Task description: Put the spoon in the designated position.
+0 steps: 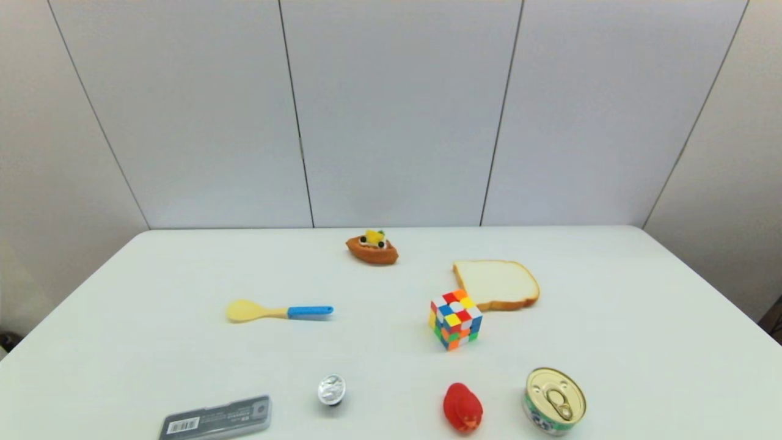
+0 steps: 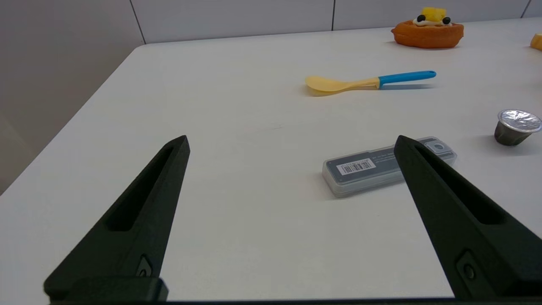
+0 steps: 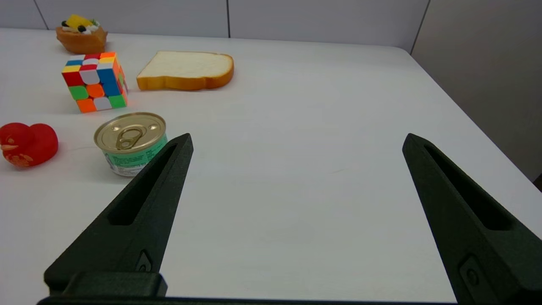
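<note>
Two tools are waiting low at the near edge of the bench, neither showing in the head view. The left tool (image 2: 292, 142) is standing with its fingers spread wide and nothing between them; the right tool (image 3: 296, 140) is spread the same way, empty, on the right side.

Just ahead of the left tool a grey case (image 2: 387, 164) is lying flat, with a foil-topped capsule (image 2: 517, 126) to its right. Beyond them the spoon (image 2: 368, 81) is lying flat on the bench's left half, bowl pointing left, handle pointing right, well apart from everything else.

Likely trouble: reaching straight forward, a finger could be clipping the case or knocking the capsule. The spoon is sitting so low that the fingers may be scraping the bench or pinching off-centre, letting it swivel or slip.

It is looking small and light, its bowl and neck pale yellow, its handle bright blue.
</note>
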`<state>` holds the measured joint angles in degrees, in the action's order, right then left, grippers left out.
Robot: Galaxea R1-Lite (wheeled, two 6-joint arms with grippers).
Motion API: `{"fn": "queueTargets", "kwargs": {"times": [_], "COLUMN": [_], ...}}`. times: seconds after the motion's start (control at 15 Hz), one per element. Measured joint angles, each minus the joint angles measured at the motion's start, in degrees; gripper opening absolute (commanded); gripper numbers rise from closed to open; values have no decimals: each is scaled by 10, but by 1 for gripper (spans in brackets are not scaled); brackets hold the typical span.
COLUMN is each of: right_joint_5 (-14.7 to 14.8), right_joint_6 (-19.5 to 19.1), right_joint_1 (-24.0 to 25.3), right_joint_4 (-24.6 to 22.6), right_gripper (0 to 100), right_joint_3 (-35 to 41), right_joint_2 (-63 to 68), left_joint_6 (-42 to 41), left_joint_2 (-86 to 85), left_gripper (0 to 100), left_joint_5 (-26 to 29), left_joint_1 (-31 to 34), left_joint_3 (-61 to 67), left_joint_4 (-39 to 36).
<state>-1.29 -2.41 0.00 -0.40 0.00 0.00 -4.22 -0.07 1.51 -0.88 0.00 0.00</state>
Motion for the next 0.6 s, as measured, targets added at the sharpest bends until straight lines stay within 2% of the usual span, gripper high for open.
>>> {"fn": "queueTargets", "kwargs": {"times": [0.2,0.6], "right_joint_5": [5,4], "right_joint_6": [16,17], "right_joint_1": [0,0], "right_joint_4": [0,0], "right_gripper": [100,100], "right_joint_3": [0,0], "right_joint_2": [0,0], "left_joint_6": [0,0], "left_joint_2": [0,0], "left_gripper": [100,100], "left_joint_5": [0,0], "left_joint_1": [0,0], "left_joint_3": [0,0], "left_joint_4": [0,0]}}
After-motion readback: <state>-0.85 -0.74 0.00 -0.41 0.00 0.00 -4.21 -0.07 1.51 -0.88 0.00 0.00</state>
